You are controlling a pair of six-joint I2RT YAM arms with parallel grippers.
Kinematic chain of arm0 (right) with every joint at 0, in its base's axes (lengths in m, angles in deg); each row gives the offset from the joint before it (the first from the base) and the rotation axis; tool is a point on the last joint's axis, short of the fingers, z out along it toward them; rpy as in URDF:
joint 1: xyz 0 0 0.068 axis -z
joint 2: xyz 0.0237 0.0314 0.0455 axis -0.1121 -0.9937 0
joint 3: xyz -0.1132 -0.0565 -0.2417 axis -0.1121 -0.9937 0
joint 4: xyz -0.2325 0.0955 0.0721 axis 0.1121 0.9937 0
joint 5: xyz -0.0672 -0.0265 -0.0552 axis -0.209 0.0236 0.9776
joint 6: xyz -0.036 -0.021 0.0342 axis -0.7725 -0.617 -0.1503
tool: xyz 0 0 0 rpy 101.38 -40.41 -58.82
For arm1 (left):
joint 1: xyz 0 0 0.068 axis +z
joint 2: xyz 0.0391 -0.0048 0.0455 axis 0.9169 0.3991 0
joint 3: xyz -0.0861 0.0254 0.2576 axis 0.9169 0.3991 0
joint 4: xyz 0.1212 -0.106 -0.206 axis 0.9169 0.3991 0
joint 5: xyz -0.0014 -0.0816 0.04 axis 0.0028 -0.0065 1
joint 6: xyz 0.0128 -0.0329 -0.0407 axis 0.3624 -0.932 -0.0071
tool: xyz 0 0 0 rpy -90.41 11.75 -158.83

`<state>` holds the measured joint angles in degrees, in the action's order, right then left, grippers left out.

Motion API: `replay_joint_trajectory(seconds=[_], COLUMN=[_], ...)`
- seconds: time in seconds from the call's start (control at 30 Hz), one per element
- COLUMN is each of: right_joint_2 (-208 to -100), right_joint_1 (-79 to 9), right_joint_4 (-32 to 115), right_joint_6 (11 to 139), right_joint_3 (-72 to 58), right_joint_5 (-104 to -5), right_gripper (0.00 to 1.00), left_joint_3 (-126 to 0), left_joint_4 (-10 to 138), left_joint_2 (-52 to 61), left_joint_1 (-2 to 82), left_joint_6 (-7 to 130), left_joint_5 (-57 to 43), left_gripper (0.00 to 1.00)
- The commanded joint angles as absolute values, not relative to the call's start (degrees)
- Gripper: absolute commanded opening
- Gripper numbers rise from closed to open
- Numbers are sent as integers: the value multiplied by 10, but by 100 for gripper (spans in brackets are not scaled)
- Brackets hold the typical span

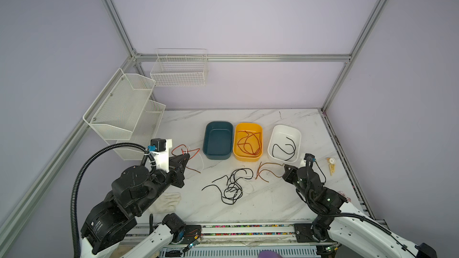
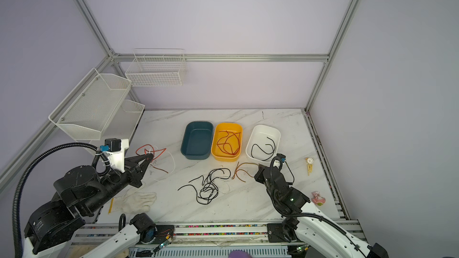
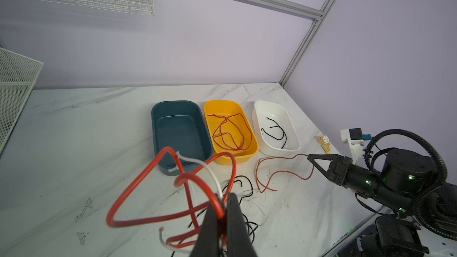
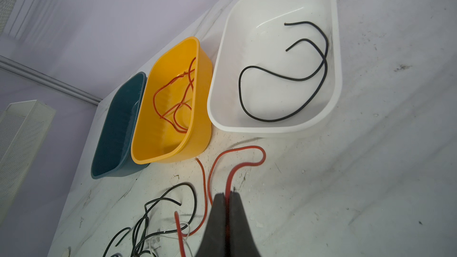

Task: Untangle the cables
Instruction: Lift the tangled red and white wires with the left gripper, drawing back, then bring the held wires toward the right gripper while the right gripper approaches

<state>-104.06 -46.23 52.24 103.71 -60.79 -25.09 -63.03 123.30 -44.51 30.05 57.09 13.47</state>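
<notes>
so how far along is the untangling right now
Done: red cables lie in the yellow bin and a black cable in the white bin; the teal bin is empty. In hand: the left gripper is shut on a red-and-white bundle, the right gripper on another red cable. Left: the black tangle on the table.

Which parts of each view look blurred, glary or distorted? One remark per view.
Left wrist view: the red cable nearest the lens and the left end effector are soft, the yellow tub sharp. Right wrist view: the right end effector is blurred, and the white tub shows a glint on its inner wall. Both top views: the frame rails splay outward from wide-angle stretch.
</notes>
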Motion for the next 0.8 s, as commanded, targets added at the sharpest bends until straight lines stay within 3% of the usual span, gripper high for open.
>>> replay_joint_trajectory(seconds=[0.0, 0.23, 0.77], right_joint_2=[-1031, -1006, -1022], right_joint_1=[-457, -456, -457], right_joint_4=[559, 552, 512], right_joint_6=[1021, 964, 842], right_joint_3=[-577, -521, -426], right_joint_5=[-216, -272, -409], right_gripper=[0, 0, 0], left_joint_3=[-679, -648, -467], left_joint_4=[1231, 1230, 1059], left_joint_2=[-453, -430, -374], left_joint_1=[303, 302, 302], left_joint_6=[600, 598, 548], left_joint_5=[187, 128, -69], left_gripper=[0, 0, 0])
